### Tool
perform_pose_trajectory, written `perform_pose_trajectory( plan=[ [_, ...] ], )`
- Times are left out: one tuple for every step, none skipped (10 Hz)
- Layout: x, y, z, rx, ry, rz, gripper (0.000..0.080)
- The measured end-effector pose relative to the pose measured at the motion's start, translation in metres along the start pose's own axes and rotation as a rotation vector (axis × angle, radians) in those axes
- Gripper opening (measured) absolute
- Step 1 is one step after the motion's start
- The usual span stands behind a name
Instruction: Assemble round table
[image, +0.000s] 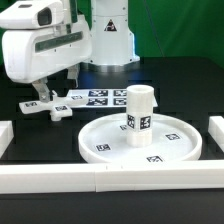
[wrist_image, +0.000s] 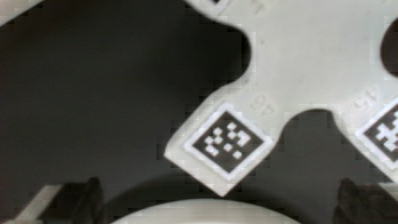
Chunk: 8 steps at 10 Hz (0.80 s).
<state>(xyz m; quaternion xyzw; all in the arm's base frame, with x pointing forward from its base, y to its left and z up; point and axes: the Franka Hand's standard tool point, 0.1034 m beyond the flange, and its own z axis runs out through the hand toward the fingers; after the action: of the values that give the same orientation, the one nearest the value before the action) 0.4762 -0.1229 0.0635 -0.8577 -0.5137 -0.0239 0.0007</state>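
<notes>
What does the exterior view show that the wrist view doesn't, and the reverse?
Only the exterior view: the round disc with the cylinder leg standing upright on it, the marker board, the border rails, the arm. Only the wrist view: the tags on the cross-shaped foot piece close up, seen from between the fingertips. Both: the foot piece, with the open gripper above it.

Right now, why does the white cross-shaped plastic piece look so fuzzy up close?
Wrist view: the white cross-shaped plastic foot piece fills the frame, edges and tags fairly sharp; exterior view: it is small and far from the lens, so it blurs when enlarged.
</notes>
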Motion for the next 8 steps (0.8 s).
perform_pose_trajectory(
  plan=[
    [-0.001,0.0,0.0,0.001,0.0,0.001,0.0648],
    [-0.002,-0.001,0.001,0.002,-0.002,-0.009,0.0648],
    [-0.009,-0.004,0.002,0.011,-0.007,-0.029,0.0648],
    [-0.02,-0.009,0.005,0.016,-0.009,-0.09,0.0648],
    [-0.03,-0.015,0.006,0.013,-0.009,-0.119,0.0648],
    [-0.031,-0.015,0.006,0.016,-0.009,-0.041,0.0648],
    [-0.031,-0.015,0.006,0.016,-0.01,-0.042,0.0648],
    [-0.031,-0.015,0.006,0.017,-0.011,-0.042,0.0648]
  ],
)
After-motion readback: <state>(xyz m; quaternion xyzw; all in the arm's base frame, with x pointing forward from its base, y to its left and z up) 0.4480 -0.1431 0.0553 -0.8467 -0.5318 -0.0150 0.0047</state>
